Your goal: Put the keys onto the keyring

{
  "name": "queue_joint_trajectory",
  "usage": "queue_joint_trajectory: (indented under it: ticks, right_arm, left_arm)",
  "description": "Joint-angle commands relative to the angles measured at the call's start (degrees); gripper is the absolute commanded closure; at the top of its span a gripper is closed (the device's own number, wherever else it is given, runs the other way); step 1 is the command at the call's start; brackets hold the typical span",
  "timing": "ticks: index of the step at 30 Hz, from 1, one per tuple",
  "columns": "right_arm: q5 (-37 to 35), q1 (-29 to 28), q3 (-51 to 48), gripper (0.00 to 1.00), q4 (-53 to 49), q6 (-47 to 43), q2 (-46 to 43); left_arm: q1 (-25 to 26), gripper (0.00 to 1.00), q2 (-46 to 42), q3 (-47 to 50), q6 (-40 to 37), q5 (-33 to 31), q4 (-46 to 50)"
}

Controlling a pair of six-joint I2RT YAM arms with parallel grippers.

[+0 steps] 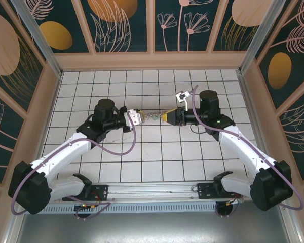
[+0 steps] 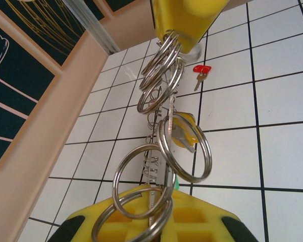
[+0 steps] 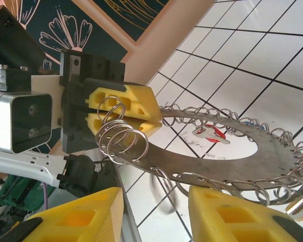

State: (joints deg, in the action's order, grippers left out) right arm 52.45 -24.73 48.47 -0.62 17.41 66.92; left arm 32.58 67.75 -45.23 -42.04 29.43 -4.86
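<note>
metal keyring | clamped between both jaws | axis runs left-right

Keyring: flat grey metal disc with a wide centre hole and a rim fringed with wire loops. It is up off the tiled floor, roughly level, slightly tilted. Yellow-tagged key hangs among the loops. Red-tagged key lies loose on the floor and shows through the hole from the right wrist.

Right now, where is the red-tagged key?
The red-tagged key seems to lie on the tiled floor: right of the hanging rings in the left wrist view, seen through the hole of the keyring in the right wrist view.
</note>
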Motion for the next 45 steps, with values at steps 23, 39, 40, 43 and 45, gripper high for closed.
queue_joint_trajectory:
  ticks: [23,39,40,43,45]
  right_arm:
    - [2.22,0.12,0.11,0.96,3.06,0.15,-0.46]
    - [1.25,0.69,9.16,1.00,-17.67,-1.80,8.14]
    - [0.96,0.57,9.71,1.00,-18.87,-2.03,8.50]
    - [0.66,0.47,11.40,1.00,-21.26,-3.25,9.46]
    - [-0.20,0.43,12.70,1.00,-23.33,-5.44,10.35]
  left_arm:
    - [0.29,1.00,-0.41,-1.63,0.27,0.61,-1.66]
    - [0.25,0.52,-3.85,3.62,2.33,3.81,3.90]
    - [0.25,0.50,-4.29,3.73,2.59,4.11,3.66]
    - [0.22,0.46,-4.97,3.76,3.49,5.65,2.27]
    - [0.21,0.44,-4.41,3.12,4.53,7.05,1.11]
